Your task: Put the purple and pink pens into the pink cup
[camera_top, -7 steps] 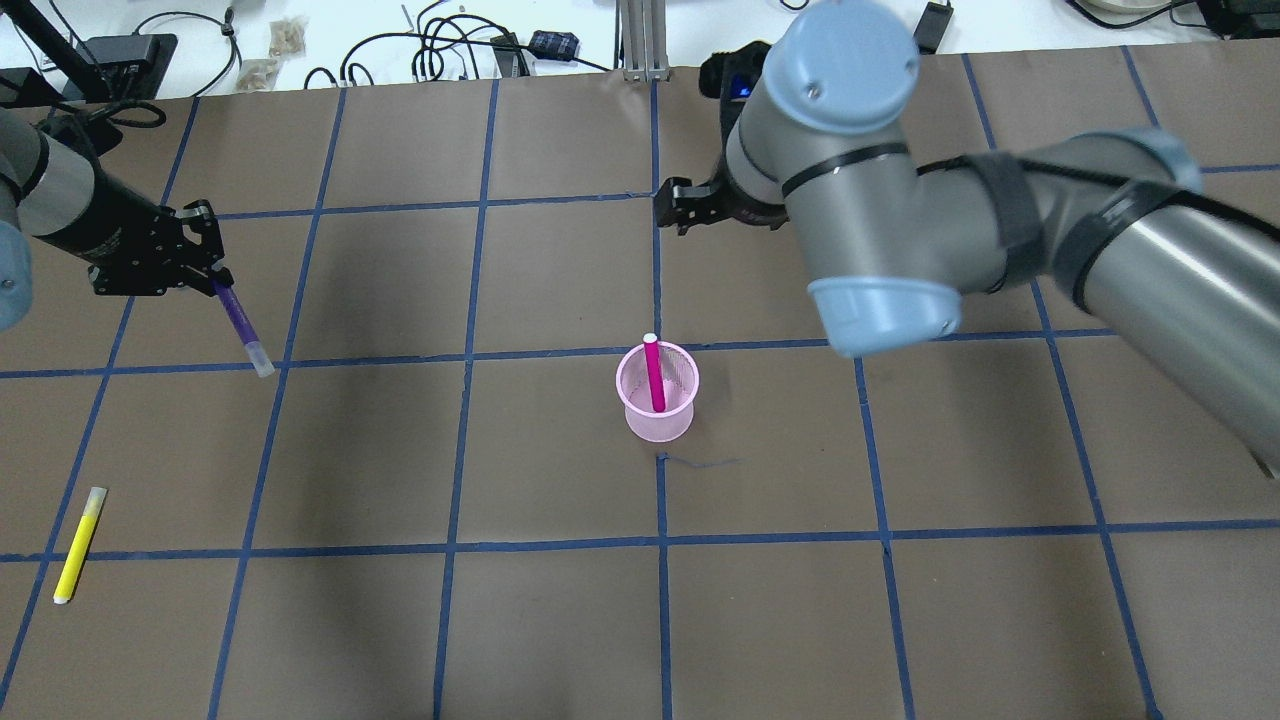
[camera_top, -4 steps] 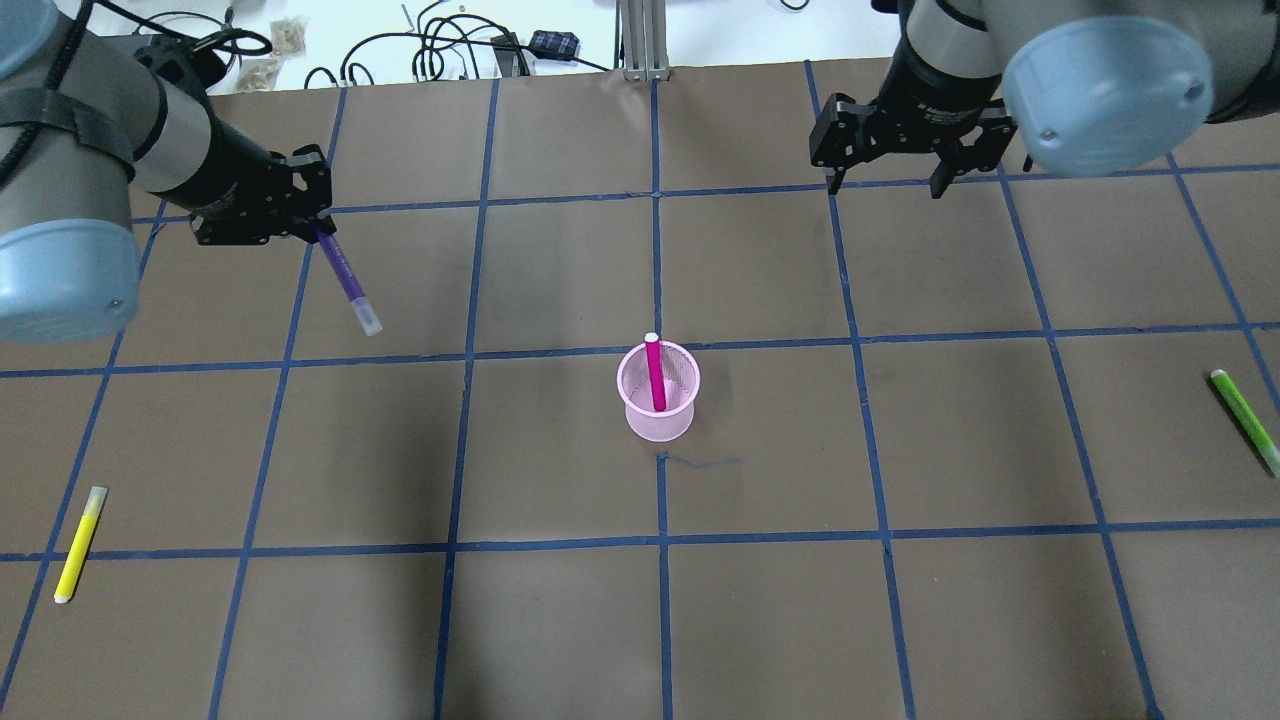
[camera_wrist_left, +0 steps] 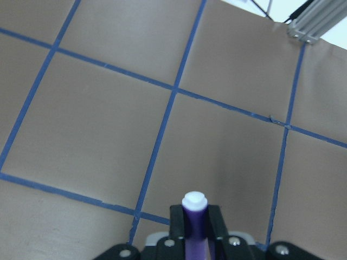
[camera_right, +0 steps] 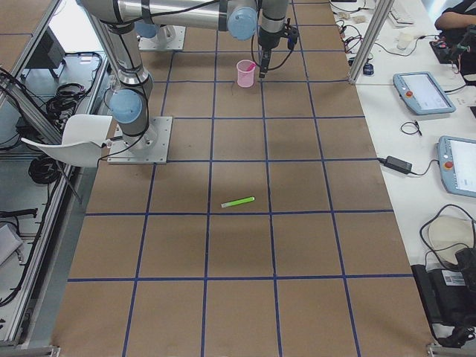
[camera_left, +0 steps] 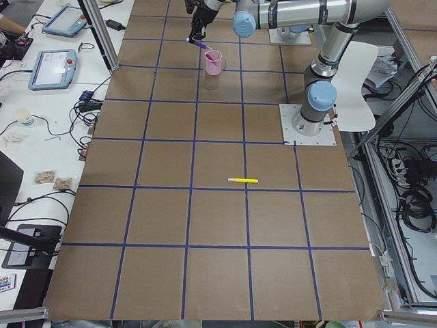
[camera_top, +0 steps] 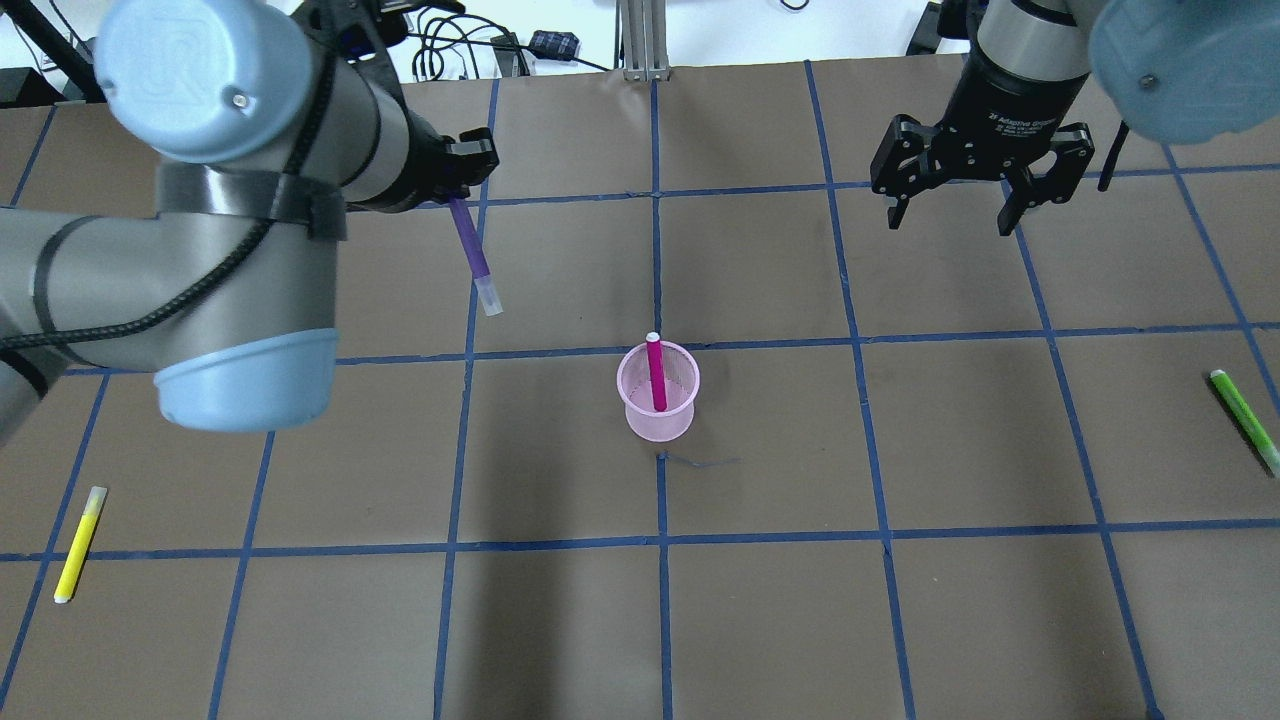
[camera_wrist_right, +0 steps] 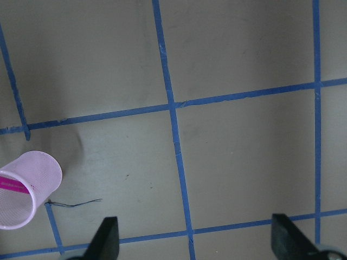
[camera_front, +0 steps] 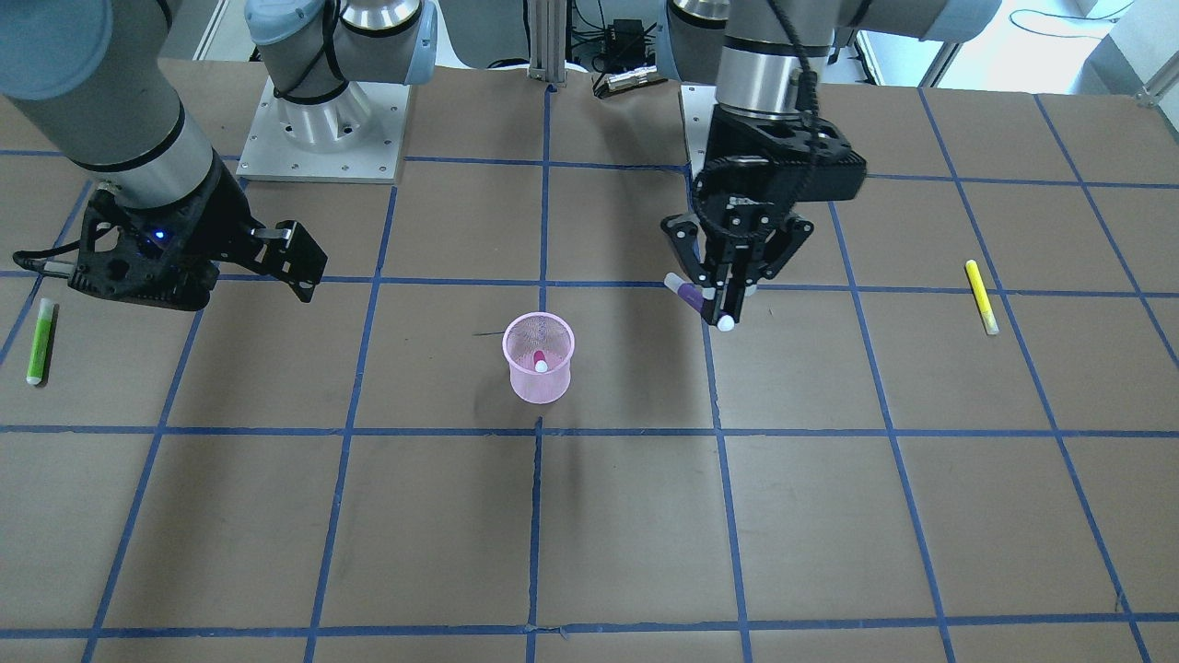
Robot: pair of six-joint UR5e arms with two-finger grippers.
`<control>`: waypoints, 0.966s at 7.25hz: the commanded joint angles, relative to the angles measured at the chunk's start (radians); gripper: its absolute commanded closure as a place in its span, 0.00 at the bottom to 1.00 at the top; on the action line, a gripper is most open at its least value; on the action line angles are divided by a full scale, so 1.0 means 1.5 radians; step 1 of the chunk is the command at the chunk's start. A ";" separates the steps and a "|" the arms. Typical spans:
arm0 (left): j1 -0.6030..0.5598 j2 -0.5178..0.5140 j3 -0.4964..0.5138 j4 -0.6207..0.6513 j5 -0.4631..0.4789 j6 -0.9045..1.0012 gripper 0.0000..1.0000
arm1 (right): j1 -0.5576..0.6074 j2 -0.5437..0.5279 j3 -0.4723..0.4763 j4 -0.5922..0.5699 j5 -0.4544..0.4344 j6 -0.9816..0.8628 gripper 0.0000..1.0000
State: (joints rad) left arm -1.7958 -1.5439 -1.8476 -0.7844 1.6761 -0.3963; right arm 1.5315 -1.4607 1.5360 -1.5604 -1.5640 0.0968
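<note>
A pink mesh cup (camera_top: pixel 640 425) stands upright near the table's middle, with a pink pen (camera_top: pixel 655 375) standing in it. Cup (camera_front: pixel 525 387) and pink pen (camera_front: pixel 540 361) also show in the front view. My left gripper (camera_top: pixel 458 195) is shut on a purple pen (camera_top: pixel 472 250) and holds it in the air, white end down, behind and left of the cup. The left wrist view shows the purple pen (camera_wrist_left: pixel 194 216) between the fingers. My right gripper (camera_top: pixel 950 215) is open and empty at the back right, far from the cup (camera_wrist_right: pixel 38 168).
A yellow pen (camera_top: pixel 78 545) lies at the front left. A green pen (camera_top: pixel 1243 420) lies at the right edge. Blue tape lines grid the brown table cover. Cables and devices lie beyond the far edge.
My left arm has carried the purple pen rightward, closer to the cup. My right arm has swung from above the cup area to the back right, its gripper still open.
</note>
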 commanded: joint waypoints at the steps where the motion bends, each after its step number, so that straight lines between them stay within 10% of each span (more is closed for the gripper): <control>1: -0.112 -0.011 -0.032 0.074 0.085 -0.079 1.00 | -0.005 -0.002 0.009 -0.011 -0.001 0.000 0.00; 3: -0.135 -0.026 -0.127 0.305 0.108 -0.093 1.00 | -0.002 -0.004 0.010 0.001 -0.032 0.010 0.00; 7: -0.197 -0.090 -0.142 0.392 0.213 -0.136 1.00 | 0.001 0.000 0.012 -0.006 -0.047 0.000 0.00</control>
State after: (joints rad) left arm -2.0635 -1.6428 -2.0599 -0.2259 1.9480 -0.5721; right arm 1.5320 -1.4628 1.5518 -1.5711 -1.6322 0.1024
